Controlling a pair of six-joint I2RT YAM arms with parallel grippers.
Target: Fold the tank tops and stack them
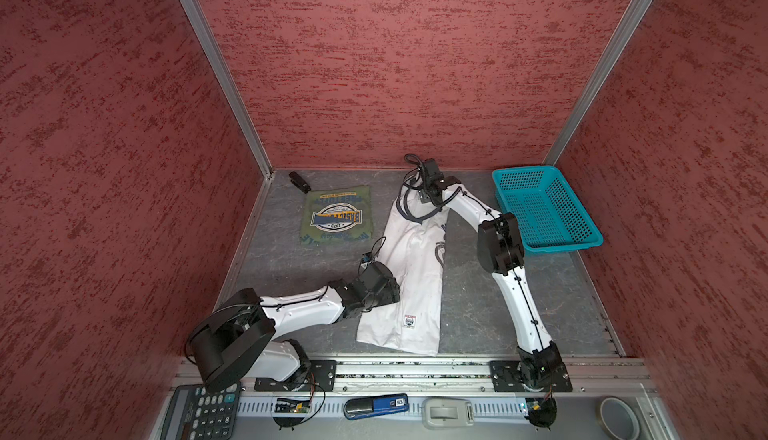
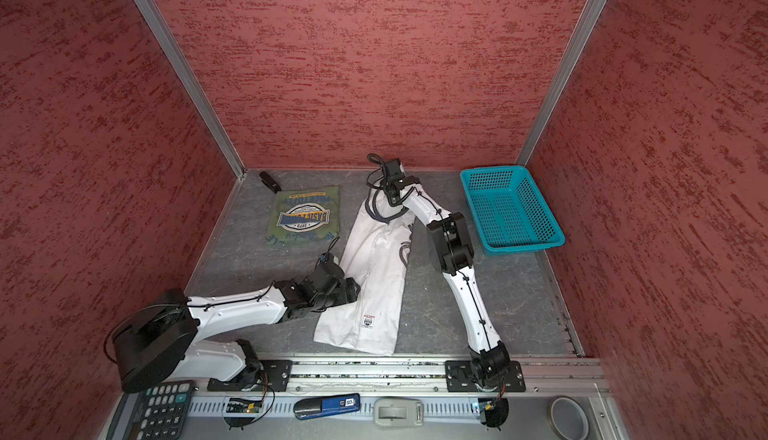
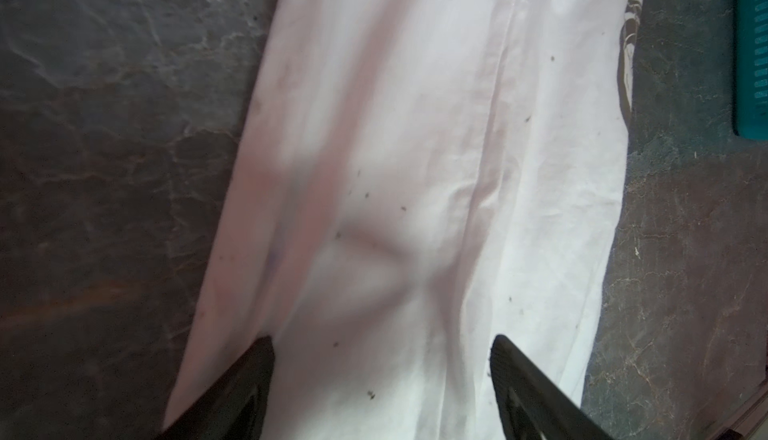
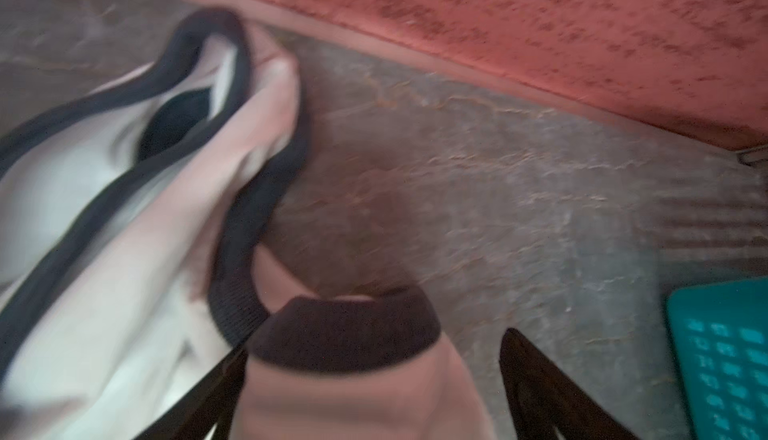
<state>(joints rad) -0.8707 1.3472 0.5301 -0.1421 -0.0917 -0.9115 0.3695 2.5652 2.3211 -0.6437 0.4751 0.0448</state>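
Observation:
The olive green tank top (image 1: 338, 219) lies folded into a square at the back left, badge print up. The white tank top (image 1: 411, 276) lies in the middle as a long strip folded lengthwise, hem toward the front. My left gripper (image 3: 382, 342) is open and hangs low over the strip's left edge, about a third of the way up from its front end. My right gripper (image 4: 374, 346) is at the far end of the strip (image 1: 426, 197). Its jaws stand wide apart, and a grey-trimmed strap (image 4: 345, 334) lies between them with a gap on one side.
A turquoise mesh basket (image 1: 544, 209) stands at the back right, near my right arm's elbow. A small black object (image 1: 299, 181) lies in the back left corner. On the front shelf are a calculator (image 1: 203, 413), a stapler (image 1: 376, 405) and a tape roll (image 1: 619, 417).

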